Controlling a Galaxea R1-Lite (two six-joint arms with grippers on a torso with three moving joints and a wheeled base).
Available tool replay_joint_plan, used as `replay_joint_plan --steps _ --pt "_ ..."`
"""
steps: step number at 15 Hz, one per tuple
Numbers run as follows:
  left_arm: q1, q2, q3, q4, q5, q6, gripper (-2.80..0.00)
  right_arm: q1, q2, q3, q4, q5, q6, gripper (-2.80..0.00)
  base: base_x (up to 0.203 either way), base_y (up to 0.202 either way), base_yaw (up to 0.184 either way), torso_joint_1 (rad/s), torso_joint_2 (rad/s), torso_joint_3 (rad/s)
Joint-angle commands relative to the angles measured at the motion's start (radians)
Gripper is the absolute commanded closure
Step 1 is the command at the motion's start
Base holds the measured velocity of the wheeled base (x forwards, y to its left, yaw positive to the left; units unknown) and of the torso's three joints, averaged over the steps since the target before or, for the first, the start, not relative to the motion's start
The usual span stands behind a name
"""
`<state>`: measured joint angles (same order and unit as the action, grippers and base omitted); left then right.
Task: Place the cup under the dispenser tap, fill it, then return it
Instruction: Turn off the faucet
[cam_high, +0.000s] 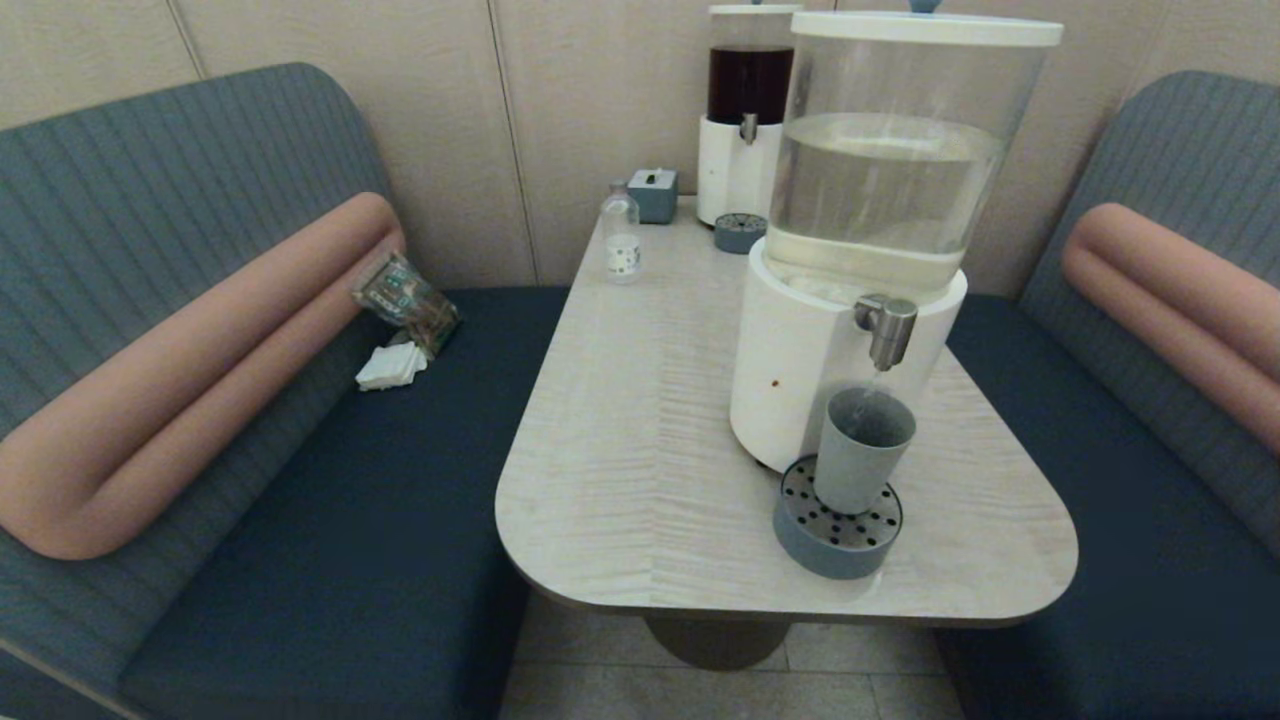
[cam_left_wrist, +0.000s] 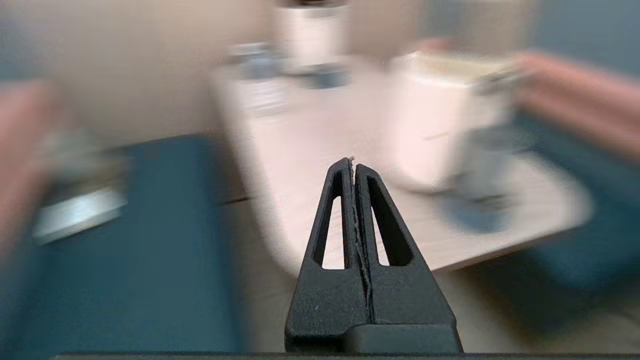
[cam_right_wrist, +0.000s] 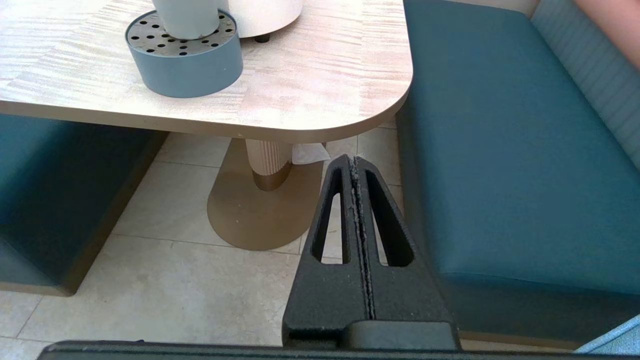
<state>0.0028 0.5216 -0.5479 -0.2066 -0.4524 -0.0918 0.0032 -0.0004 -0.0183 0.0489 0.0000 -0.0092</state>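
Cup (cam_high: 863, 448) stood upright on the perforated drip tray (cam_high: 838, 535) at the near right of the desk (cam_high: 640, 440), directly below the dispenser tap (cam_high: 886, 328) of the big clear-tank dispenser (cam_high: 880, 200). A thin stream looked to be running from tap into cup, though it was faint in the head view, so I'd call that probable, not certain; fill level couldn't be read. Neither arm showed in the head view. Left gripper (cam_left_wrist: 353, 165) hung off the near left of the desk over the bench side, jaws pressed together, holding nothing. Right gripper (cam_right_wrist: 353, 161) sat low, below desk level at the near right, over the floor (cam_right_wrist: 165, 260) beside the right bench seat (cam_right_wrist: 500, 150), jaws likewise closed and empty. Judgement: step in hand was the fill; return was still to come. Handling: cup seemed a stiff, light, matte tumbler, tapered and handleless, so it would get heavier and slosh-prone once filled. Taper means a side grip could slide downward; I'd take it around the mid-to-upper wall, below the rim, jaws opened wide first, approaching from the near right to stay clear of the tap. Lift straight up off the tray, keep it level, move slowly. Far end held a small bottle (cam_high: 621, 238) and the dark-liquid dispenser (cam_high: 745, 120), well apart from the work.
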Motion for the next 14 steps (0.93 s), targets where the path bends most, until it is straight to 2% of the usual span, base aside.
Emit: replay_joint_plan --steps 1,4,6,7,8,9,10,14 --pt "0.0 0.325 -0.014 -0.196 -0.206 -0.036 0.0 0.0 0.0 0.0 0.0 0.0 0.0 0.0 0.0 0.0 0.0 0.0 0.0 0.0" --pt "-0.002 0.675 -0.01 -0.544 -0.375 -0.059 0.0 0.0 0.0 0.0 0.0 0.0 0.0 0.0 0.0 0.0 0.0 0.0 0.0 0.0" --pt "-0.011 0.911 -0.022 -0.83 -0.441 -0.082 0.0 0.001 0.0 0.0 0.0 0.0 0.0 0.0 0.0 0.0 0.0 0.0 0.0 0.0" --pt "-0.025 1.017 -0.032 -1.012 -0.467 -0.123 0.0 0.0 0.0 0.0 0.0 0.0 0.0 0.0 0.0 0.0 0.0 0.0 0.0 0.0" --pt "-0.048 1.099 -0.043 -1.167 -0.488 -0.205 0.0 0.0 0.0 0.0 0.0 0.0 0.0 0.0 0.0 0.0 0.0 0.0 0.0 0.0" --pt "-0.084 1.149 -0.066 -1.266 -0.505 -0.308 0.0 0.0 0.0 0.0 0.0 0.0 0.0 0.0 0.0 0.0 0.0 0.0 0.0 0.0" --pt "-0.121 1.178 -0.107 -1.306 -0.518 -0.351 0.0 0.0 0.0 0.0 0.0 0.0 0.0 0.0 0.0 0.0 0.0 0.0 0.0 0.0" --pt "-0.254 1.283 -0.267 -1.323 -0.529 -0.356 0.0 0.001 0.0 0.0 0.0 0.0 0.0 0.0 0.0 0.0 0.0 0.0 0.0 0.0"
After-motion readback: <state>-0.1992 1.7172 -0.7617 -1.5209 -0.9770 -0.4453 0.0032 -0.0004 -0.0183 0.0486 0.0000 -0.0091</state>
